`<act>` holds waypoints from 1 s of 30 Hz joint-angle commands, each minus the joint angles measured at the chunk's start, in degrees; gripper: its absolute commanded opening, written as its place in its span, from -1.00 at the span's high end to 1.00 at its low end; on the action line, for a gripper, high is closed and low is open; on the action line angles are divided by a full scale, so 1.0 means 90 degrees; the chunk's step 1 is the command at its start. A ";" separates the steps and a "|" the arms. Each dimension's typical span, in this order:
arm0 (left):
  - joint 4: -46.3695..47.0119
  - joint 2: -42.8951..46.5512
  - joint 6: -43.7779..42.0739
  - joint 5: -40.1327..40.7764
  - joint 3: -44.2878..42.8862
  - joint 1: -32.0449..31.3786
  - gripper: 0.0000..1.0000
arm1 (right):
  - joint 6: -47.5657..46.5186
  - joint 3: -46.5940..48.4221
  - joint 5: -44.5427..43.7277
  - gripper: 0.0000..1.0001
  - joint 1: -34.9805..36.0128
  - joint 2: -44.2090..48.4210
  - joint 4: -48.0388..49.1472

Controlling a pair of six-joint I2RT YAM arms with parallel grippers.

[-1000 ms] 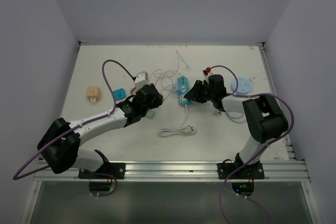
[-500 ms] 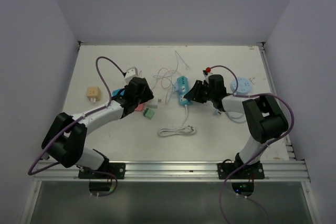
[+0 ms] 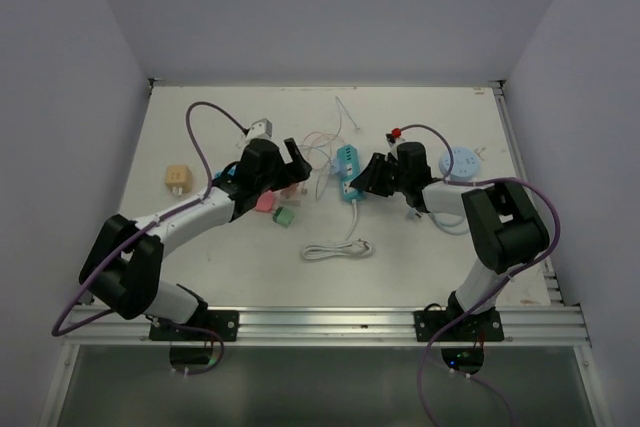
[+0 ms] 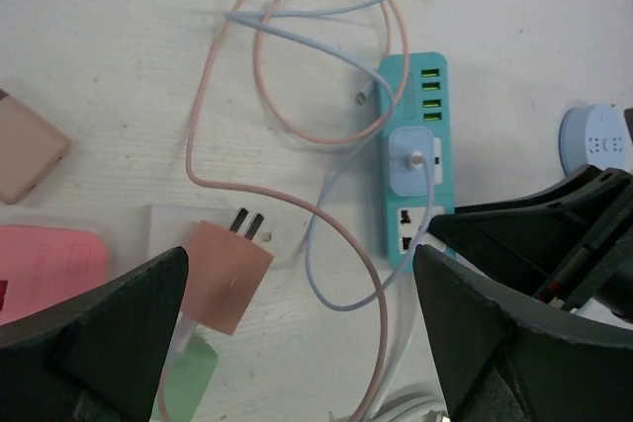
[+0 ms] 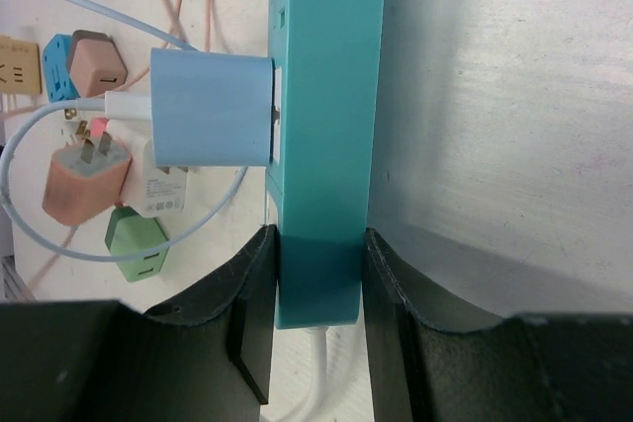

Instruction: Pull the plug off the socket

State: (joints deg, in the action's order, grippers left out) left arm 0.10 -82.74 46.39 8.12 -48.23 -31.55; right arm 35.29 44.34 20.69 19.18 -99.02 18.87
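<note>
A white surface [image 3: 420, 277] sits boxed in by pale lavender walls, with both arms reaching in from its near edge. From above, the teal power strip [image 3: 348, 169] lies near the middle. A round pale-blue socket [image 3: 462, 162] is off to its right, a tan cube adapter [image 3: 177, 178] far to the left, and a coiled white cable [image 3: 335, 250] nearer the arm bases.

Only the wrist views show the plugs clearly. The left wrist camera looks straight down on the strip [image 4: 394, 145]. It has four green ports at the far end, and a light-blue plug [image 4: 415, 157] is seated in its middle with a white lead running out of it. To the left, a salmon plug [image 4: 227, 274] lies loose on the surface, apart from the strip. Its two dark prongs are bare and a pink cable [image 4: 189, 155] loops away from it. The left hand [image 4: 300, 284] is spread wide above that plug and grips nothing.

The right wrist camera gives the side view. The right hand [image 5: 318, 303] pinches the near end of the strip [image 5: 326, 145], one finger pressed on its socket face and the other on its back. The light-blue plug [image 5: 210, 108] juts squarely from the strip's face. Beyond it lie the salmon plug [image 5: 84, 180] and a green plug [image 5: 138, 242], which the overhead view places just left of centre [image 3: 284, 216].
</note>
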 commanded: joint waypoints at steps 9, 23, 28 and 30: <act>-0.0265 -0.0045 -0.0750 0.0865 -0.1252 -0.0605 -0.99 | -0.0522 -0.0073 -0.0414 1.00 0.0076 0.0007 -0.0476; -0.1113 -0.2396 -0.1073 -0.0111 -0.3166 -0.0840 -0.83 | -0.0639 -0.0053 -0.0560 1.00 0.0125 0.0055 -0.0554; -0.1436 -0.2984 -0.1004 -0.0315 -0.3616 -0.0821 -0.79 | -0.0649 -0.0043 -0.0560 1.00 0.0125 0.0046 -0.0574; -0.1398 -0.3170 -0.0917 -0.0433 -0.3655 -0.0801 -0.72 | -0.0649 -0.0043 -0.0570 1.00 0.0135 0.0045 -0.0574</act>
State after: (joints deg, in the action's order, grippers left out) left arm -11.00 -109.75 37.89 6.70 -78.28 -39.05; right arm 33.39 44.36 20.01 19.99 -98.76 18.94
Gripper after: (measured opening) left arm 0.879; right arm 0.371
